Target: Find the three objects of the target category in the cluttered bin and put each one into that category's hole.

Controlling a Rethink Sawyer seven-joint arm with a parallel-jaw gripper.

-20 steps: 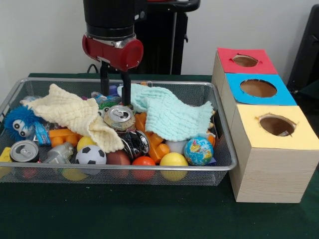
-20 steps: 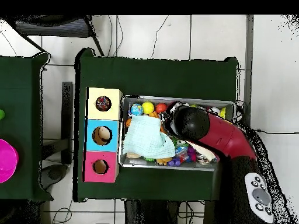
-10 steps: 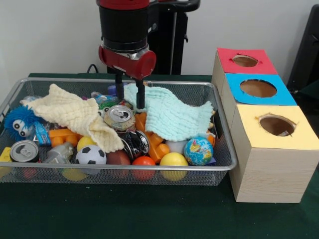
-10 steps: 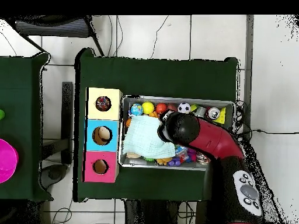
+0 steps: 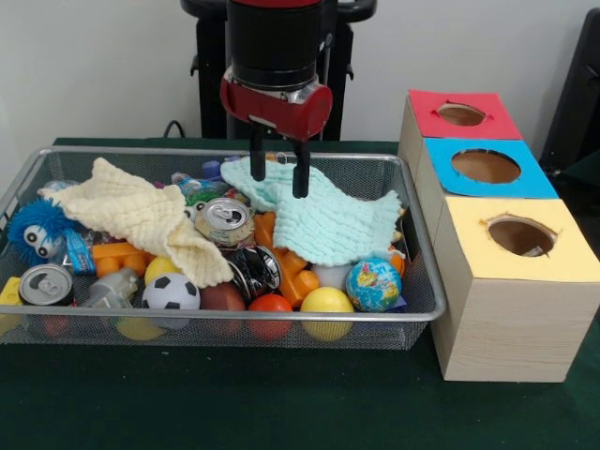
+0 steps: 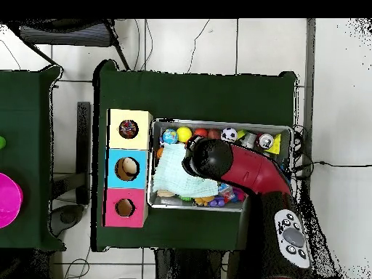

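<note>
The wire mesh bin (image 5: 56, 153) is full of clutter. My gripper (image 5: 278, 187) hangs open and empty over the back part of the mint waffle cloth (image 5: 328, 220), its fingertips (image 5: 300, 189) just above or on the cloth. The cream waffle cloth (image 5: 141, 211) lies to the left. No dotted white cloth shows plainly; a many-coloured patch (image 5: 192, 190) between the two cloths cannot be made out. The yellow-topped hole (image 5: 521, 234) is at the right, with something pale inside. In the overhead view the arm (image 6: 240, 166) covers the gripper above the mint cloth (image 6: 173, 173), level with the blue-topped hole.
Two cans (image 5: 225, 222) (image 5: 45, 284), a soccer ball (image 5: 172, 292), a globe ball (image 5: 373, 284), a blue fuzzy toy (image 5: 36, 230) and several plain balls fill the bin. The blue-topped hole (image 5: 486, 166) and red-topped hole (image 5: 461, 113) lie behind the yellow one.
In the front view the gripper has moved right, from above the can beside the cream cloth to above the mint cloth. It stays open and empty.
</note>
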